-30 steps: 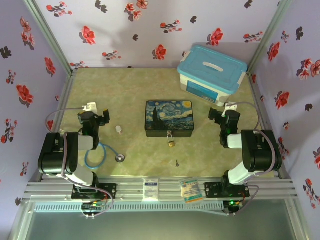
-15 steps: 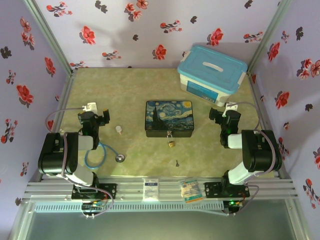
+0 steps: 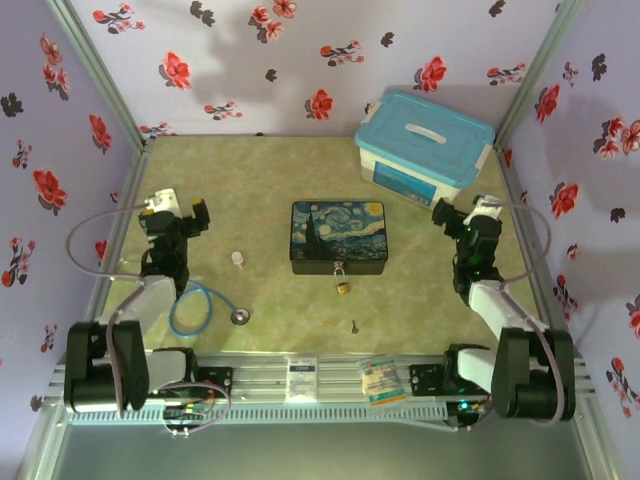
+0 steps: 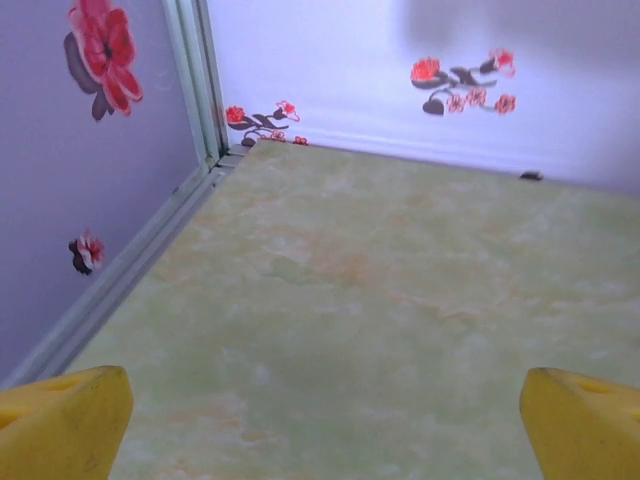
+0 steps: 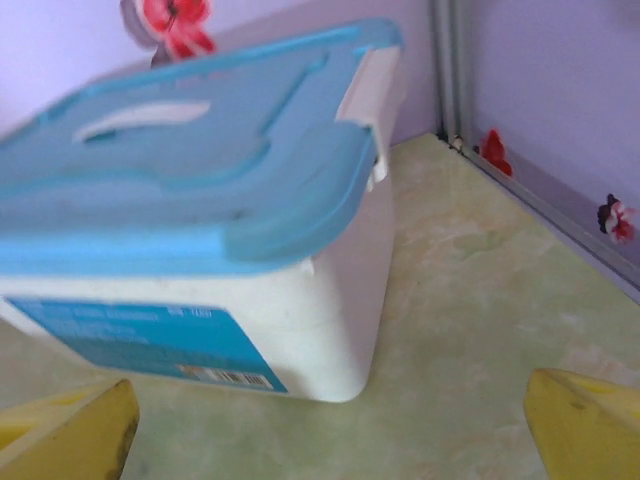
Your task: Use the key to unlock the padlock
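The tiny brass padlock (image 3: pixel 342 286) hangs at the front of the painted box (image 3: pixel 338 237) in the middle of the table. On the mat just in front of it lies the small dark key (image 3: pixel 354 325). At the table's left side my left gripper (image 3: pixel 178 210) is raised and open, far from both; its yellow fingertips (image 4: pixel 60 425) frame bare mat. My right gripper (image 3: pixel 468 214) is up at the right side, also open and with nothing between its fingers (image 5: pixel 590 425). It points at the blue-lidded tub.
A white tub with a blue lid (image 3: pixel 425 148) (image 5: pixel 200 230) stands at the back right, close ahead of the right gripper. A grey disc on a blue tube (image 3: pixel 241 315) and a small white object (image 3: pixel 238 259) lie left of the box. Floral walls enclose the table.
Both arms have unfolded: the left gripper moved up and to the left, the right gripper up and to the right. Padlock and key have not moved.
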Available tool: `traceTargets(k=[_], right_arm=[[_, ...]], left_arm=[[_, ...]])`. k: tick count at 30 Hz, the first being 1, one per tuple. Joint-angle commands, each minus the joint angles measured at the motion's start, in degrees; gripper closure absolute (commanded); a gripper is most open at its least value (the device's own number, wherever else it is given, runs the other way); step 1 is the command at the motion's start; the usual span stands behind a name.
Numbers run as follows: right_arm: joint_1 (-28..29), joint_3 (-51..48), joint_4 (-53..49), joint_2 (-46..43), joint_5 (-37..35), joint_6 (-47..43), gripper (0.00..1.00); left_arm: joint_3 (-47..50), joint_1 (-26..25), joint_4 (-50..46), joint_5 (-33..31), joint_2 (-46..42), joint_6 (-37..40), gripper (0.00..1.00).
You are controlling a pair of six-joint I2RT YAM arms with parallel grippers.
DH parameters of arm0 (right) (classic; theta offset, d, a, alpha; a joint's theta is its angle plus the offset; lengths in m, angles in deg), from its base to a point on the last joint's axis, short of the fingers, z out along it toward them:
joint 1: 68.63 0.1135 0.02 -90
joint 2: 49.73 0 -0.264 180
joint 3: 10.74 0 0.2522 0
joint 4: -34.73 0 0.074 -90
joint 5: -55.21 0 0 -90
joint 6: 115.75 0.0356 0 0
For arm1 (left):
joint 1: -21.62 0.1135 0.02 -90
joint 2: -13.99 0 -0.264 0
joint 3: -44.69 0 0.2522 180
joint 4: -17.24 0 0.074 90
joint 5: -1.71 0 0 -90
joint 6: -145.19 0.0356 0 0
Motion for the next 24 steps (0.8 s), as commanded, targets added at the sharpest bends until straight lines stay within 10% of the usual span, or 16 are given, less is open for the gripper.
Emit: traceTargets(k=[1, 8, 24], right_arm=[[-2.0, 3.3, -15.0, -3.1, 7.3, 9.3, 0.01], [-0.1, 6.6, -32.4, -5.7, 22.2, 13.5, 0.01], [43.4, 3.7, -56.9, -13.3, -1.0, 23.9, 0.14]], left_arm=[[-3.7, -0.1, -13.9, 6.0, -6.2, -10.3, 0.00], [-2.9, -1.8, -22.4, 21.5, -16.0, -32.9, 0.00], [0.4, -35.0, -27.3, 11.7, -16.7, -43.1, 0.00]])
